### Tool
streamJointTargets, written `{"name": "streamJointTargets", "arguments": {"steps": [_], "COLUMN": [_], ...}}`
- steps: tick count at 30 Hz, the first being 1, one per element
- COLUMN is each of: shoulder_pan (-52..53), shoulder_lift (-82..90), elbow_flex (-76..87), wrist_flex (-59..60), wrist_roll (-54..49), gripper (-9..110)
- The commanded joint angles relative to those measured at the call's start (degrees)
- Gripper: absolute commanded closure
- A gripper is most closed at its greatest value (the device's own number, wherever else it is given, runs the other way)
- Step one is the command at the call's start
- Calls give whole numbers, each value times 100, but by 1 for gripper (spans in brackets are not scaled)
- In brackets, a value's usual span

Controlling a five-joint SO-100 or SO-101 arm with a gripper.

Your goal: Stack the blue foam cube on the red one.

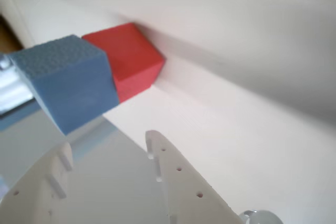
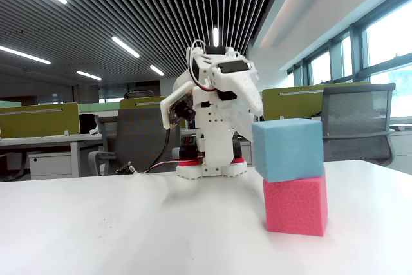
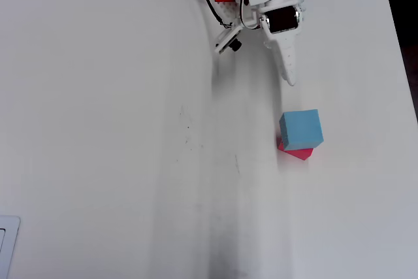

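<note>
Wrist view: matte sky-blue blue foam cube [image 1: 68, 82] overlapping the red one [image 1: 128, 59]; claw [image 1: 107, 153] parted, empty.
Fixed view: blue foam cube [image 2: 288, 149] stacked slightly askew on pinkish-red, fine-pored cube [image 2: 296, 205].
Overhead view: stack on white tabletop [image 3: 98, 129], apart from claw [image 3: 290, 78].

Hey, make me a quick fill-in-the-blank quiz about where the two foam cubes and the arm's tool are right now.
1. The light blue foam cube rests on top of the ____ foam cube.
2. The tool holds ____.
3. In the overhead view, the stack sits on the white table toward the ____ side.
4. In the fixed view, the blue cube sits slightly ____ rather than square on the lower cube.

Missing words: pinkish-red; nothing; right; turned
</note>
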State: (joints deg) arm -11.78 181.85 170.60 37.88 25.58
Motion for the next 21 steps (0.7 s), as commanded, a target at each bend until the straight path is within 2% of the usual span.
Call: {"name": "streamJointTargets", "arguments": {"steps": [1, 10, 21], "shoulder_pan": [-35, 0, 44], "shoulder_lift": [44, 44, 44], "elbow_flex": [-44, -44, -44], "wrist_flex": [-88, -62, -53], "wrist_roll": [-44, 0, 0], "gripper": [85, 80, 79]}}
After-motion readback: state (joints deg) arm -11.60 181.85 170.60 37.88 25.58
